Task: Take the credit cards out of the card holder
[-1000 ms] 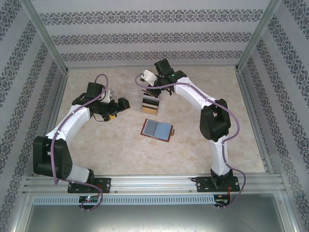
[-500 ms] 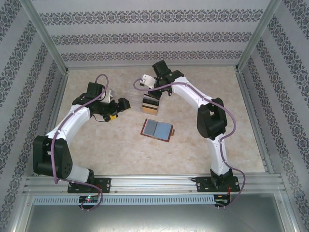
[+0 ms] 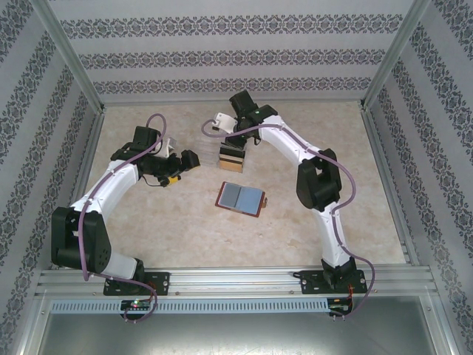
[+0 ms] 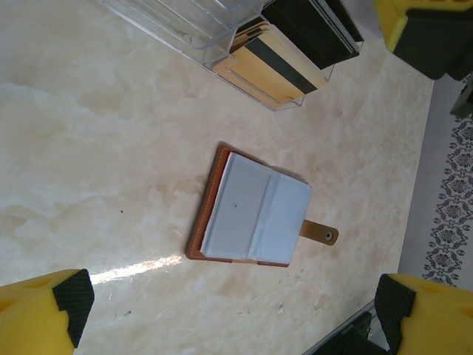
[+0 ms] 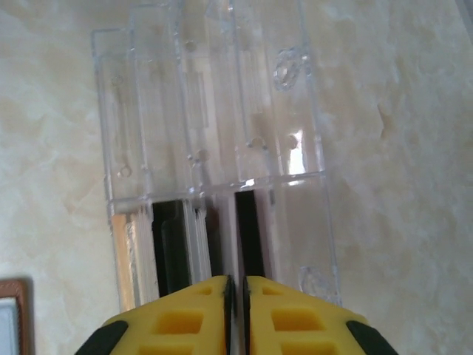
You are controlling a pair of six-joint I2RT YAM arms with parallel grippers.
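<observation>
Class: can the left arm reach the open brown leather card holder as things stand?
Probably yes: the open left gripper faces the brown leather card holder, lying flat with bare table around it; the right gripper is at the clear plastic rack.

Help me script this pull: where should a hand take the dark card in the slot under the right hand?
Pinch the dark card's exposed top edge, coming straight down along its slot. It stands edge-on between the clear rack's dividers, so its faces are walled in and only that thin edge is free.
</observation>
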